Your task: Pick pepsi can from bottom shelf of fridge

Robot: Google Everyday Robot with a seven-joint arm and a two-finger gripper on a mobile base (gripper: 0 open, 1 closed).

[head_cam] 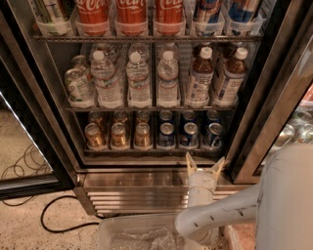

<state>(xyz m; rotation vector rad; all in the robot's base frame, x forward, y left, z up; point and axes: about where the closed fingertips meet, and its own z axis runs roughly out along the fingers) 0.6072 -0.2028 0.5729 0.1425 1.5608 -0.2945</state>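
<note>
The fridge [58, 146] stands open in front of me. Its bottom shelf [151, 150] holds several dark-blue pepsi cans [189, 135] on the right and gold-brown cans [118, 135] on the left. My gripper [204, 164] is below the shelf's front edge, in front of the ribbed steel base panel [132, 193], under the blue cans. Its two pale fingers [190, 162] point forward and stand apart, open and empty.
Water bottles [138, 80] and brown-drink bottles [201, 78] fill the rack above; red Coca-Cola cans [131, 12] are on the top rack. A clear plastic bin [142, 234] sits on the floor below. A black cable [58, 215] lies at left. The door frame [274, 107] is at right.
</note>
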